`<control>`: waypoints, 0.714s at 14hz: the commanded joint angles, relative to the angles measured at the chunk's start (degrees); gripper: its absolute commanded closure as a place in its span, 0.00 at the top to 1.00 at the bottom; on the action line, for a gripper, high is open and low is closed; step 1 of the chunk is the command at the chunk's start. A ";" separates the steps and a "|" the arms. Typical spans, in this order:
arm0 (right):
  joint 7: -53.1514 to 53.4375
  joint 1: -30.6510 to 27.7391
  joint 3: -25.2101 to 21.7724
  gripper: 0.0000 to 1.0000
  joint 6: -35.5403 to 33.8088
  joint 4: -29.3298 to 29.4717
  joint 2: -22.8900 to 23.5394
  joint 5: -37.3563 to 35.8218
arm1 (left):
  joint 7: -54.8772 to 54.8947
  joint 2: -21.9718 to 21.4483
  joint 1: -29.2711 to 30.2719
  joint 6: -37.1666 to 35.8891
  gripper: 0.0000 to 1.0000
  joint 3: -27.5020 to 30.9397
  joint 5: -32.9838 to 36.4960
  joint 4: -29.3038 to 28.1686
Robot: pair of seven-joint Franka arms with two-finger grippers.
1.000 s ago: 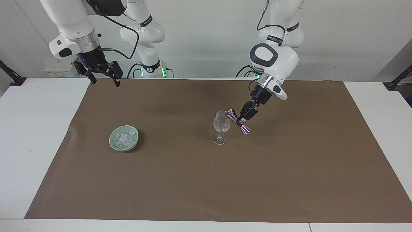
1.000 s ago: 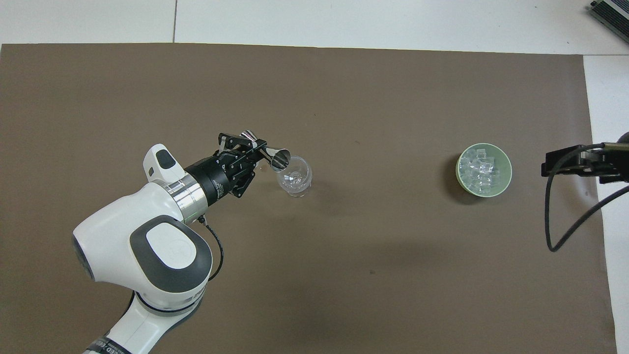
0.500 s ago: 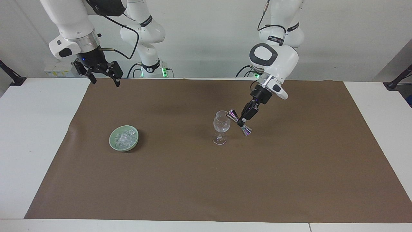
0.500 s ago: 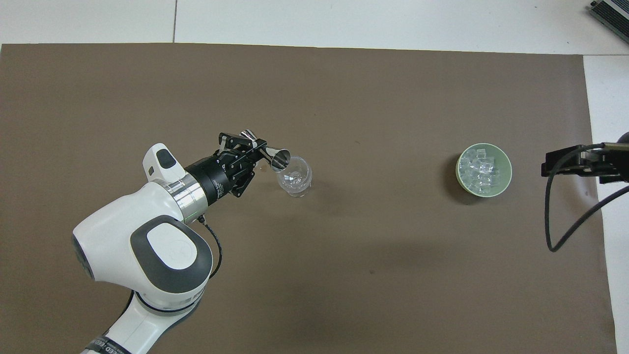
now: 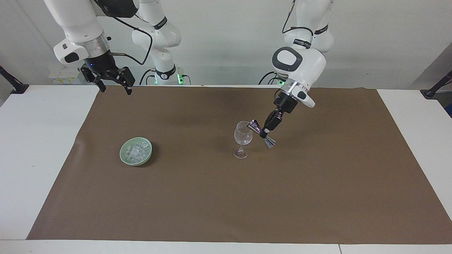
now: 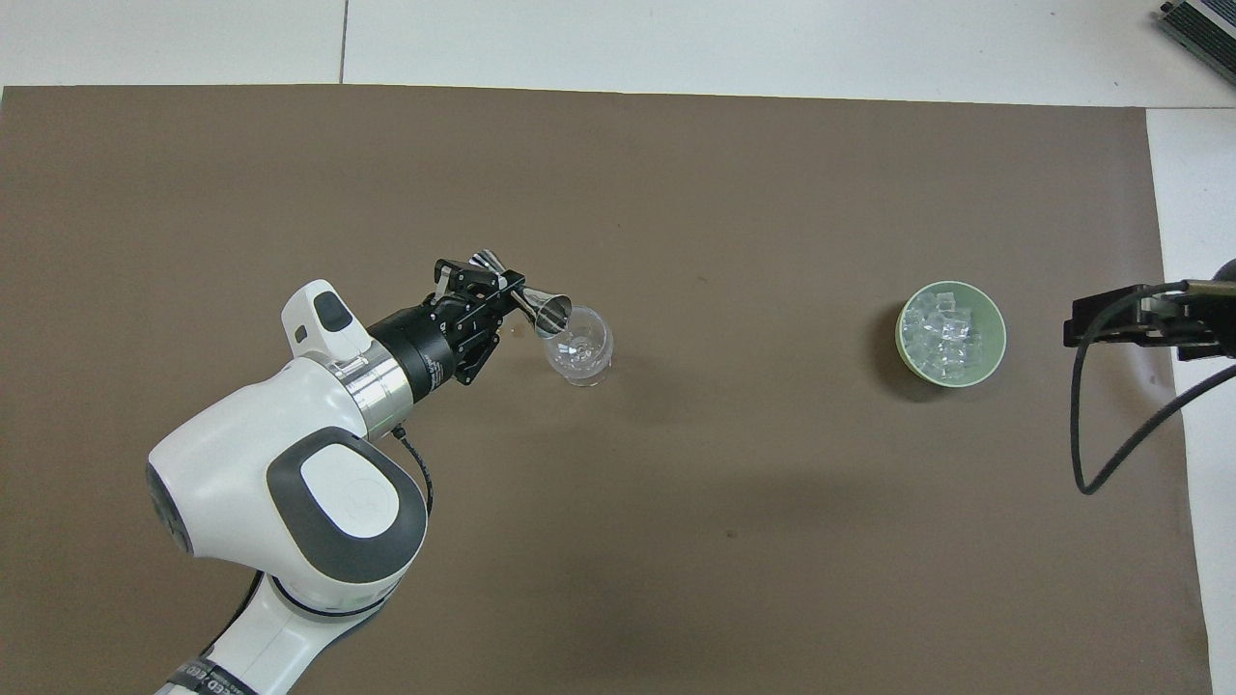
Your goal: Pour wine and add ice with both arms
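A: Brown mat (image 5: pixel 212 197) over white table. Left gripper (image 5: pixel 265 132) clamped on steel jigger (image 5: pixel 261 133), tipped at wine glass (image 5: pixel 243 138) rim mid-mat. Pouring step, likely.

B: Right gripper (image 5: pixel 112 82) spread wide, empty, waiting over mat edge. Ice (image 6: pixel 948 333) in green bowl (image 6: pixel 995 355) toward right arm's end. Next: needs picking up a chunk.

I can read no text anywhere. My arms carry dark bands with small white lettering, one on the left arm (image 5: pixel 301 43) and one on the right arm (image 5: pixel 160 22), and there is white marking on my left pincer's (image 6: pixel 504 293) black body, but none of it can be made out.
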 commanded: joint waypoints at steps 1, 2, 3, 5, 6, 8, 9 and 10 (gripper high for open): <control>-1.88 -0.30 0.02 1.00 -0.21 -1.26 -1.34 0.90 | -0.39 -0.02 -1.33 1.37 0.00 0.71 1.14 0.42; -1.88 -0.30 0.02 1.00 -0.21 -1.26 -1.34 0.90 | -0.39 -0.02 -1.33 1.37 0.00 0.71 1.14 0.60; -1.88 -0.30 0.02 1.00 -0.21 -1.26 -1.34 0.90 | -0.39 -0.02 -1.33 1.37 0.00 0.71 1.14 0.60; -1.88 -0.30 0.02 1.00 -0.21 -1.26 -1.34 0.90 | -0.39 -0.02 -1.33 1.37 0.00 0.71 1.14 0.60; -1.88 -0.39 0.02 1.00 -0.21 -1.26 -1.34 0.90 | -0.39 -0.02 -1.33 1.63 0.00 0.71 1.23 0.60; -1.88 -0.30 0.02 1.00 -0.21 -1.26 -1.34 0.90 | -0.30 -0.02 -1.33 2.42 0.00 0.71 1.23 0.51; -1.88 -0.39 0.02 1.00 -0.21 -1.26 -1.34 0.90 | -0.30 -0.02 -1.33 2.42 0.00 0.71 1.32 0.51; -1.88 -0.30 0.02 1.00 -0.21 -1.26 -1.34 0.90 | -0.39 0.07 -1.59 2.68 0.00 0.71 2.10 0.60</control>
